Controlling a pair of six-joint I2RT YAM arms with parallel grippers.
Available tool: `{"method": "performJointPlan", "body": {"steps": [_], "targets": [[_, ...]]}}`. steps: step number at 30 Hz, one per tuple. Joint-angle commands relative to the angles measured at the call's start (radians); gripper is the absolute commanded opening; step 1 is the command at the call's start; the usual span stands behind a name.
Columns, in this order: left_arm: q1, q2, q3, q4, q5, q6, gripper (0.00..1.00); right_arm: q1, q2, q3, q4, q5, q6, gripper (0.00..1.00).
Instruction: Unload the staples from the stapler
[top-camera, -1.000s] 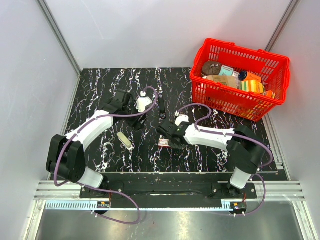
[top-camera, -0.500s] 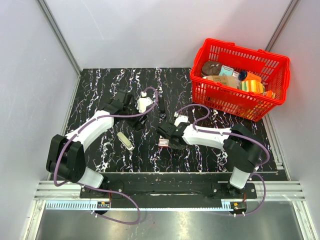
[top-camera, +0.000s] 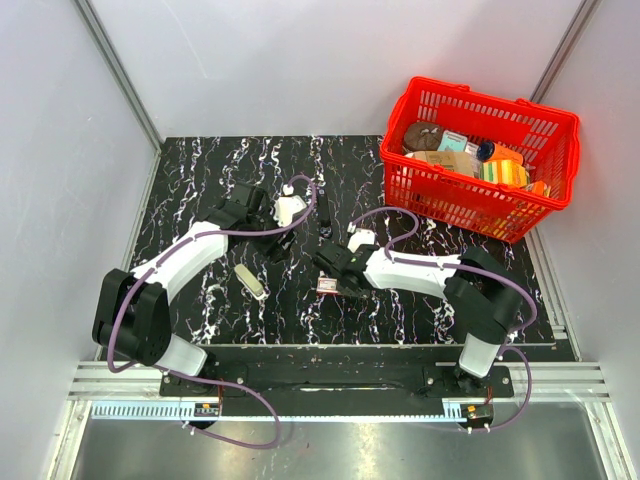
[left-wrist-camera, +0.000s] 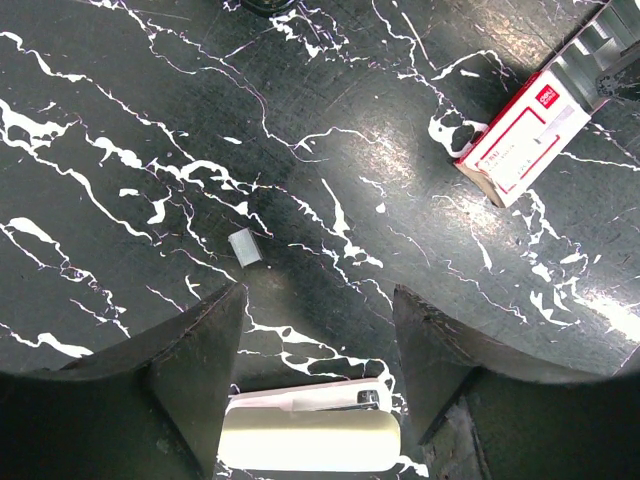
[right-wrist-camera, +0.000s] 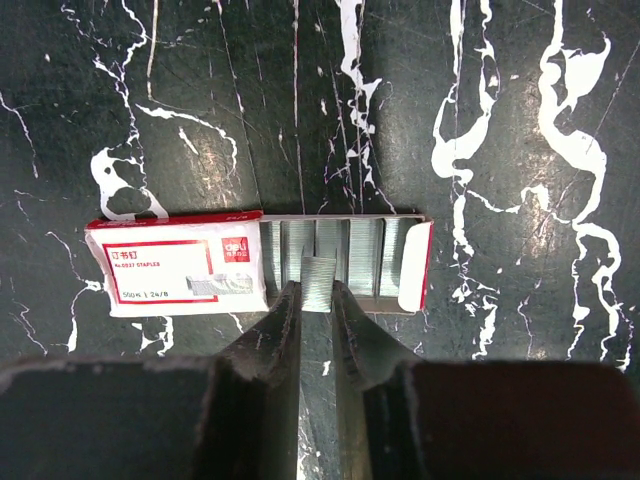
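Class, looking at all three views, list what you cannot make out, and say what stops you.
- Left wrist view: the cream plastic stapler is cut off by the bottom edge, so any staples still inside are hidden.
- Right wrist view: seen from straight above, it is unclear whether the grey staple strip in the right pincer is lifted clear of the red-and-white cardboard box.
- Top view: the labels on the items in the red plastic basket are too small to read.

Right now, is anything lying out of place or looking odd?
One short staple strip lies loose on the table, apart from the stapler and the half-open staple box; nothing else stands out.
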Motion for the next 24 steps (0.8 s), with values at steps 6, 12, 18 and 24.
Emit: {"method": "performJointPlan", "body": {"steps": [6, 12, 18, 24], "targets": [[-0.009, -0.036, -0.005, 0.038, -0.011, -0.014, 0.65, -0.019, 0.000, 0.007, 0.034, 0.022, -0.008, 0.00], [-0.013, -0.040, -0.005, 0.038, -0.008, -0.022, 0.65, -0.026, 0.001, 0.003, 0.040, 0.014, -0.011, 0.00], [-0.020, -0.043, 0.003, 0.036, -0.002, -0.031, 0.65, -0.034, 0.003, -0.003, 0.043, 0.005, -0.014, 0.00], [-0.023, -0.042, 0.003, 0.033, -0.006, -0.031, 0.65, -0.034, 0.009, -0.003, 0.044, -0.006, -0.013, 0.00]]}}
